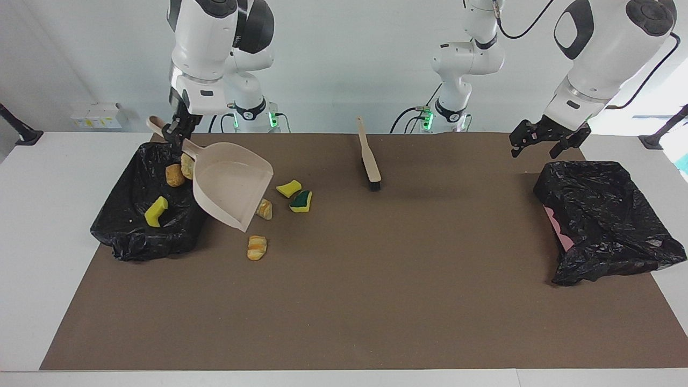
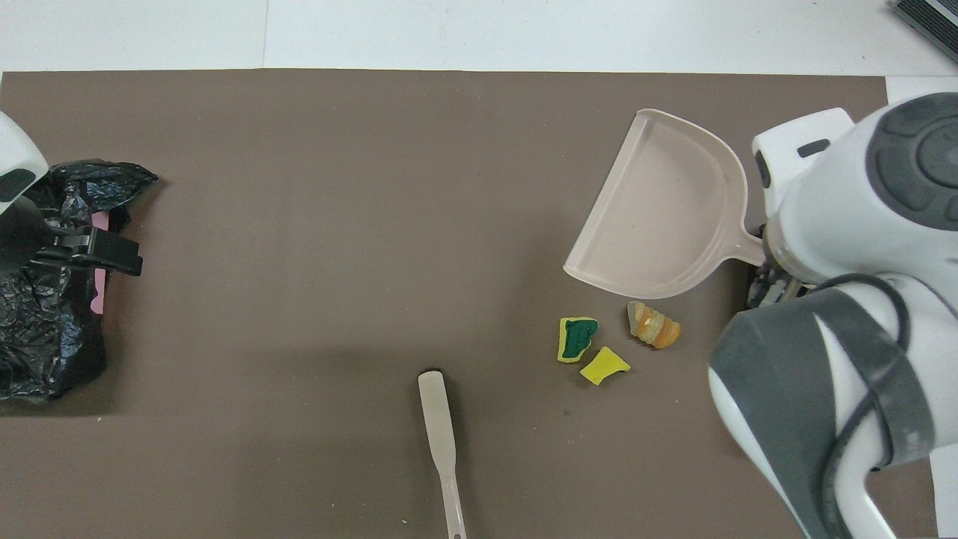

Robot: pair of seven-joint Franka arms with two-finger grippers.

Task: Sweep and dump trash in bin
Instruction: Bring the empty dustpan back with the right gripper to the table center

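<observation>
With the right gripper (image 1: 174, 130) clamped on the dustpan (image 1: 231, 183) handle above four scraps (image 1: 257, 247) on the mat, three already in the bin (image 1: 141, 236), a low lip could scatter them while the left gripper (image 1: 540, 141) waits open.

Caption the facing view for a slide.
Right gripper holds the emptied dustpan over scraps beside the bin; left gripper waits.

You are looking at a white table (image 1: 48, 177) covered by a wide brown mat (image 1: 376, 279), with a plain pale wall (image 1: 344, 59) above it and bright daylight at one edge.
</observation>
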